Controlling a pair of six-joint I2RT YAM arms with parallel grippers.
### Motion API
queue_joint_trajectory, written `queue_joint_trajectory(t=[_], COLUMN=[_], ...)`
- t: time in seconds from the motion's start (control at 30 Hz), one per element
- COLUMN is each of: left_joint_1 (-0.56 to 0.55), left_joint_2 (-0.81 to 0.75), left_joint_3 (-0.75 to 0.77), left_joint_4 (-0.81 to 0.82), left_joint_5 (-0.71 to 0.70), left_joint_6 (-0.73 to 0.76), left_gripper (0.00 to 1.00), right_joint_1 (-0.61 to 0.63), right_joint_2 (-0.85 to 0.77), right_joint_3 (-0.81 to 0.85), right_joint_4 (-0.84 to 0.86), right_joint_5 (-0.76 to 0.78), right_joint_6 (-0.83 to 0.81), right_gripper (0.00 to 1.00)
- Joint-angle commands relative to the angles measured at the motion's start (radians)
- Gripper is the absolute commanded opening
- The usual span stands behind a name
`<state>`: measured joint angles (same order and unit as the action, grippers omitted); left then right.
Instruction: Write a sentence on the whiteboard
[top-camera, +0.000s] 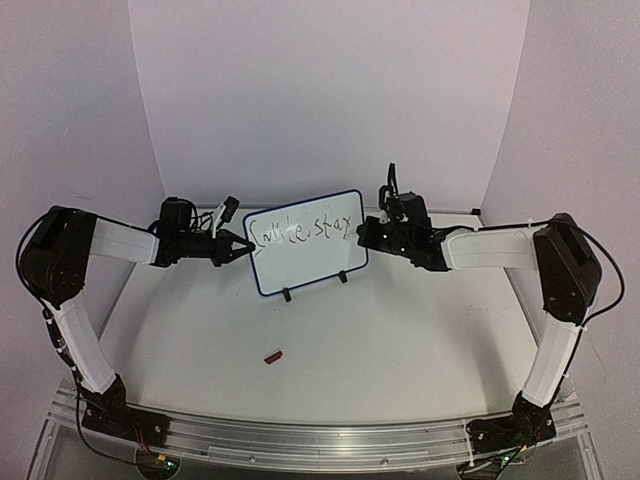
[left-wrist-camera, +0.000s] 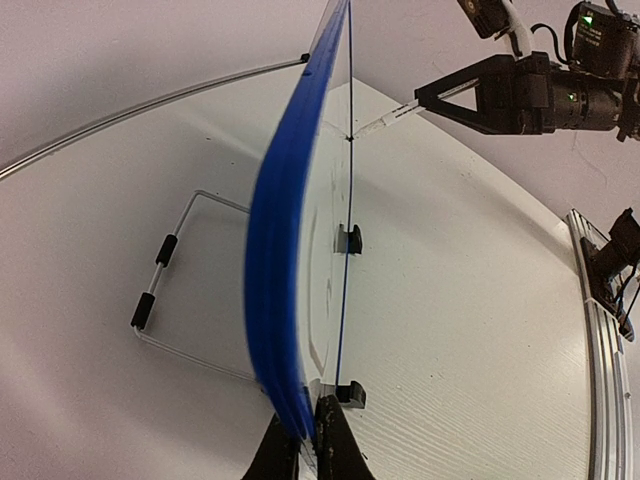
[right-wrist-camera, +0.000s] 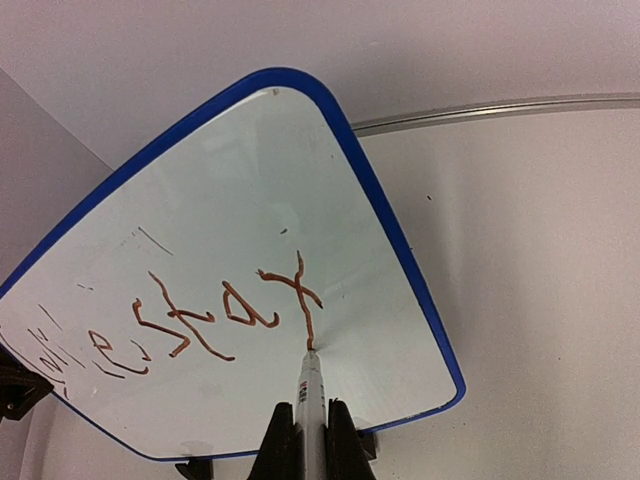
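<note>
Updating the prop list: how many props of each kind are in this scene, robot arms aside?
whiteboard: 1
marker: 1
wire prop behind the board: 1
small dark red piece on the table: 1
Total: 4

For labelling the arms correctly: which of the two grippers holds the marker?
The right gripper holds the marker, its tip on the whiteboard. The left gripper holds no marker; it pinches the whiteboard's blue edge.
</note>
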<state>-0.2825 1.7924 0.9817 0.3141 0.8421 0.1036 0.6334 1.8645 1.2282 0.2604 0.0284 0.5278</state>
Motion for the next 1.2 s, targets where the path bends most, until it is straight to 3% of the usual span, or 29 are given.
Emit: queue_joint_trajectory(t=[0.0, 0.63, 0.9, 1.17], left_joint_1=[-0.001, -0.001, 0.0, -0.001], left_joint_2=[0.003, -0.002, -0.001, 0.005], left_joint_3=[0.003, -0.002, -0.002, -0.003], left_joint_4=[-0.067, -0.064, -0.064, -0.059], left_joint_5=[-0.094, -0.098, -0.098, -0.096], left_joint_6=[0.066, 0.063, 0.063, 0.061], left_gripper=[0.0, 0.0, 0.0, 0.0], right_joint_1=[0.005, 0.05, 0.142, 0.225], right_joint_2=[-0.017, -0.185, -0.149, -0.06], right_joint_3=[-0.005, -0.032, 0.014, 0.028], right_joint_4=[0.0, -0.049, -0.044, 0.066], right_joint_5=[-0.005, -0.02, -0.031, -0.035], right_joint_6=[-0.002, -0.058, -0.116, -0.111], right_gripper=[0.0, 0.0, 0.0, 0.0])
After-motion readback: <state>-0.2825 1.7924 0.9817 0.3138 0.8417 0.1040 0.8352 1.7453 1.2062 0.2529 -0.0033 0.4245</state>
